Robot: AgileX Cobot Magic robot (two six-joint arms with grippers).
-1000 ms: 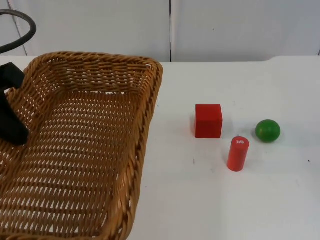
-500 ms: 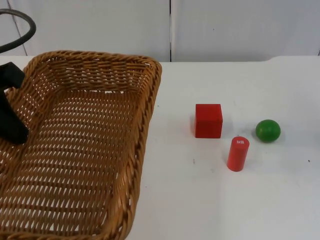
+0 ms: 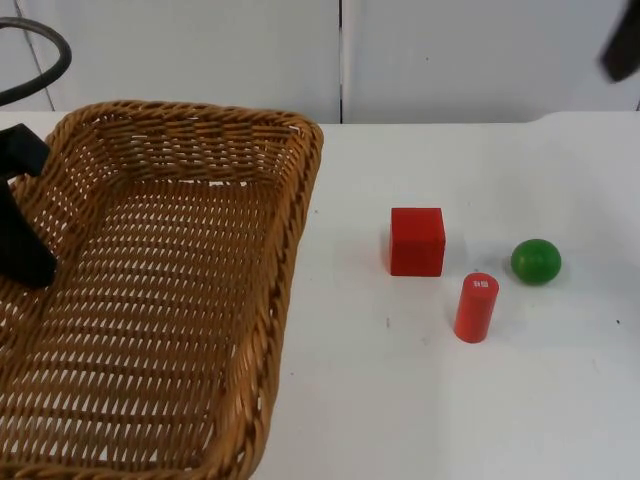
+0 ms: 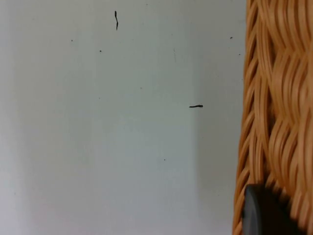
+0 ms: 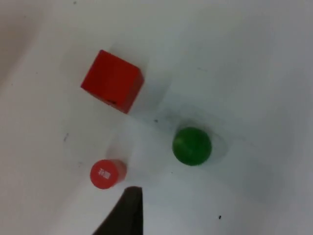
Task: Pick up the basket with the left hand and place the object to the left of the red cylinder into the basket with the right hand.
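A: Bright, even light on the table; no glare.

B: Shadows are faint. The cube throws a soft one on its side facing the basket, and the cylinder a thin pale one beside its base.

A: The right wrist view is soft; the ball has fuzzy edges.

B: In the left wrist view the basket's weave looks slightly blurred.

Top view overlooks table, wrists closer, seemingly downward
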